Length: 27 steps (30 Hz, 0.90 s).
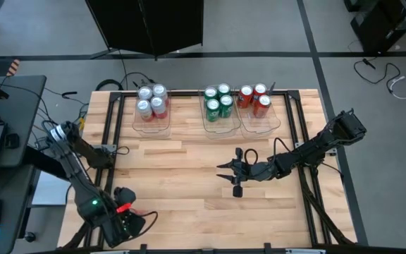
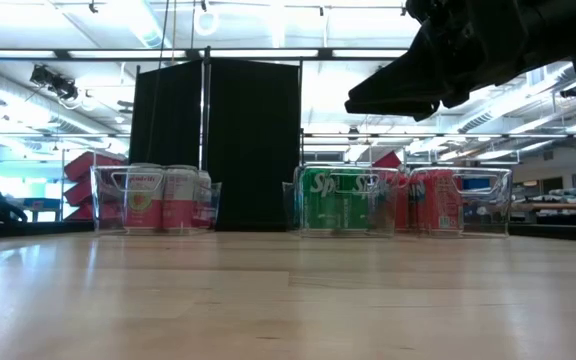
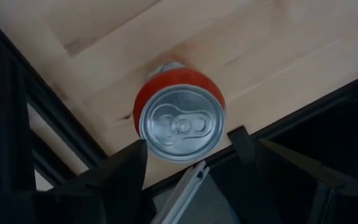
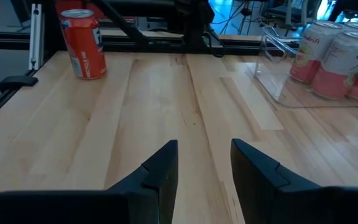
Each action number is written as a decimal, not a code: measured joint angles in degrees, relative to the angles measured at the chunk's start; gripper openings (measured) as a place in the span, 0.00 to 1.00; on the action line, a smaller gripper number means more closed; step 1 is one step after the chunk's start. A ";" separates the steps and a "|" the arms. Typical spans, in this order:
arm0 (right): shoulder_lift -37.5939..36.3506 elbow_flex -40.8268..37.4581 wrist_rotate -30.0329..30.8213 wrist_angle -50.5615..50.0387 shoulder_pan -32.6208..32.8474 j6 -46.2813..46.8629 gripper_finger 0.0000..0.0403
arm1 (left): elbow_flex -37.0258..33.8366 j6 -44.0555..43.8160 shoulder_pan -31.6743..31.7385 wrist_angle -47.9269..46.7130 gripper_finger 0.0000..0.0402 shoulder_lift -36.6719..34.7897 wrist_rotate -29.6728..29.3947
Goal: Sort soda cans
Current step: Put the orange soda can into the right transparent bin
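red can (image 3: 179,121) near table corner | frame rail (image 3: 5,124) beside it

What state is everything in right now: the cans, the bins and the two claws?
lone red can: upright on the table, outside the bins.
left gripper: open, above that can.
right gripper: open, empty.
left bin: holds four silver-white cans.
middle bin: holds four green cans.
right bin: holds three red cans.
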 joint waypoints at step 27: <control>0.00 0.02 -0.04 0.07 0.02 0.04 0.33 | -5.75 1.91 0.52 5.85 0.74 0.28 3.94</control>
